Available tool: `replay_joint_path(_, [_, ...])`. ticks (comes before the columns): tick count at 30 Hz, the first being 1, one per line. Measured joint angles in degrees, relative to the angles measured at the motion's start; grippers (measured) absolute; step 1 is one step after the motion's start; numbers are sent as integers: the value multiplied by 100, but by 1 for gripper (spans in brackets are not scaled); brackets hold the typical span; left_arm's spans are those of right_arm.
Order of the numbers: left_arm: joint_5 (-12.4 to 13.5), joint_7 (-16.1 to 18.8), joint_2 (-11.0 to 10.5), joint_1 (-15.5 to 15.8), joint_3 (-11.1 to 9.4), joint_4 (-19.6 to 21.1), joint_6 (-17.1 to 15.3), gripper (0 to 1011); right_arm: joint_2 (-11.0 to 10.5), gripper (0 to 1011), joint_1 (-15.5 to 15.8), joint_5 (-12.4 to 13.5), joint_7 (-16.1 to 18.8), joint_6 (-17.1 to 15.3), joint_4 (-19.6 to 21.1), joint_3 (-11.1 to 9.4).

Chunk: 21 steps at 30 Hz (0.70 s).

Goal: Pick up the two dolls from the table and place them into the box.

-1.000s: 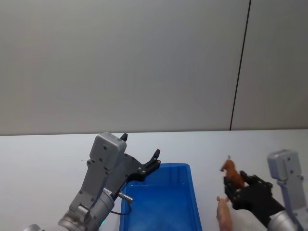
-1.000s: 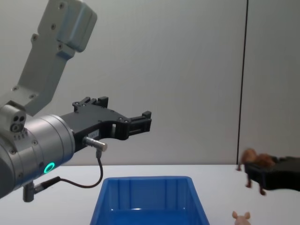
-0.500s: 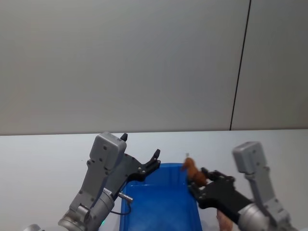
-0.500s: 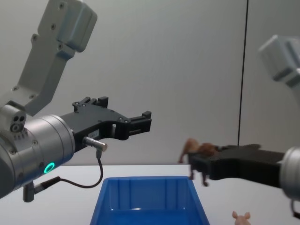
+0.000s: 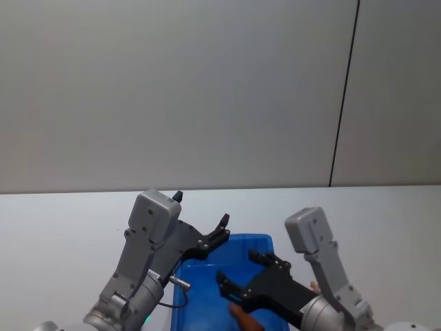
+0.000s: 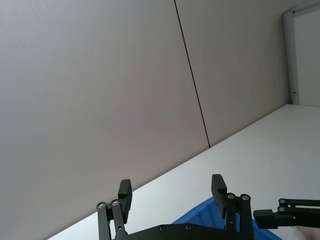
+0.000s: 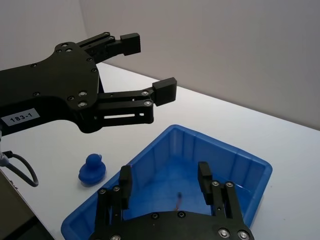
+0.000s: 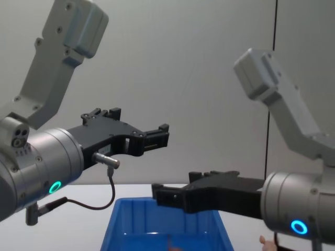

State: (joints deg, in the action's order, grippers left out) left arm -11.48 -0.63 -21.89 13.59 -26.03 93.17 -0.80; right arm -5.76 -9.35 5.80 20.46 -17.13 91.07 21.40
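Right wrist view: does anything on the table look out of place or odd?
A small blue duck stands on the table close beside the box, outside it. It is a third toy, which the task does not mention. The right gripper hangs open over the box. Nothing looks spilled or damaged.

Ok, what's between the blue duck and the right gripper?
The box wall: duck outside it, right gripper over the inside, in the right wrist view.
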Motion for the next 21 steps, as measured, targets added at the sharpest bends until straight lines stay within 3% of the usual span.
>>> replay_joint_path(9, [0,0,0,0,0,0,0,1001,-7,995,48,11,-162,50,-42,18])
replay_joint_path(21, [0,0,0,0,0,0,0,1001,-306,1001,379,263,-683,95,196,-180])
